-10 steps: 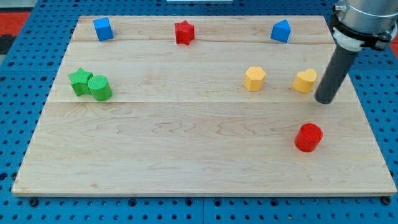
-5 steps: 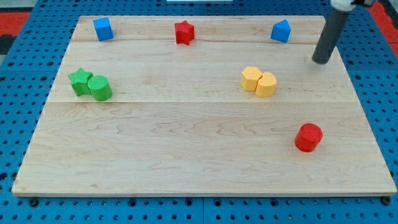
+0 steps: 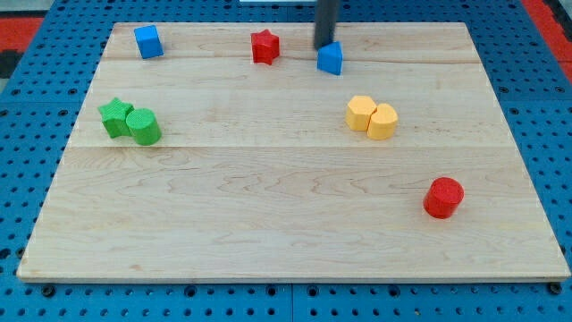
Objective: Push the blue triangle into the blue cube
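Observation:
The blue triangle (image 3: 331, 59) lies near the view's top, right of centre. My tip (image 3: 323, 45) sits right at its upper left edge, touching or nearly so. The blue cube (image 3: 147, 41) stands at the top left corner of the board, far to the left of the triangle. A red star (image 3: 264, 46) lies between them, just left of my tip.
Two yellow blocks (image 3: 372, 117) sit pressed together right of centre. A green star (image 3: 114, 117) and a green cylinder (image 3: 143, 127) touch at the left. A red cylinder (image 3: 443, 198) stands at the lower right. The wooden board (image 3: 286, 241) lies on a blue pegboard.
The rod swept from the right edge to the top centre. The blue triangle slid left and slightly down. Earlier the right yellow block was pushed left against the other.

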You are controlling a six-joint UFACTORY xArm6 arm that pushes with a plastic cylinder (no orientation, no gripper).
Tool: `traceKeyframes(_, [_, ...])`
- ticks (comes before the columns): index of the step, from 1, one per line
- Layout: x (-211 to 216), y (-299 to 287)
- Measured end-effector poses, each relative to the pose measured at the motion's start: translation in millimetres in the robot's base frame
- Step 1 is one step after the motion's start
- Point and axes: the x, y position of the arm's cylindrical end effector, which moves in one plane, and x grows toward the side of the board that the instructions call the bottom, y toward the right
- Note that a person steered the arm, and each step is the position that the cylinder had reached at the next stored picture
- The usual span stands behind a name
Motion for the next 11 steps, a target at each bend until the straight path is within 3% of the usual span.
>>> traceKeyframes(1, [1.0,13.2])
traceKeyframes(2, [-36.2,12.0])
traceKeyframes(3, [-28.9,70.8])
traceKeyframes(4, [4.2,72.1])
traceKeyframes(5, [32.6,-18.9])
traceKeyframes(7, [55.1,8.3])
traceKeyframes(8, [62.1,-73.7])
traceKeyframes(9, [68.5,-95.9])
traceKeyframes(10, [88.6,-55.6])
traceKeyframes(11, [111.9,-145.5])
